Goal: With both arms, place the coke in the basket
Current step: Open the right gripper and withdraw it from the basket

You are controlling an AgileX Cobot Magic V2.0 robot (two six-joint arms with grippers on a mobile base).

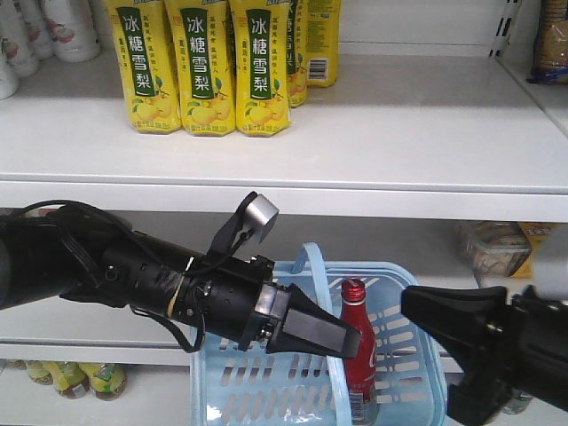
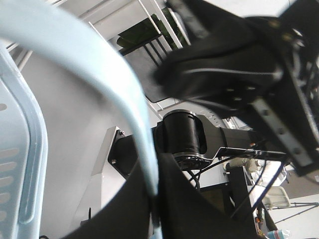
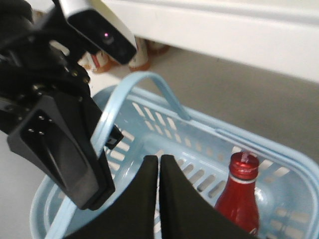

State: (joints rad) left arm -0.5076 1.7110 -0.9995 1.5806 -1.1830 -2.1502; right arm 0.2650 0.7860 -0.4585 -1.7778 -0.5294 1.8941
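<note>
The coke (image 1: 358, 355), a red bottle with a red cap, stands upright inside the pale blue basket (image 1: 417, 355); the right wrist view shows the coke (image 3: 240, 199) near the basket's right wall (image 3: 279, 149). My left gripper (image 1: 353, 339) is shut on the basket's raised handle (image 1: 311, 257). In the left wrist view the handle (image 2: 99, 55) runs down between the shut left gripper (image 2: 155, 199). My right gripper (image 1: 406, 304) hangs just right of the bottle, above the basket. In its own view the right gripper (image 3: 159, 159) is shut with nothing in it.
Yellow drink bottles (image 1: 204, 62) stand on the white shelf (image 1: 399, 133) above the arms. Packaged goods (image 1: 497, 248) lie on the middle shelf at right. Small bottles (image 1: 80, 377) sit low at the left. The left arm's silver camera (image 1: 260, 213) juts upward.
</note>
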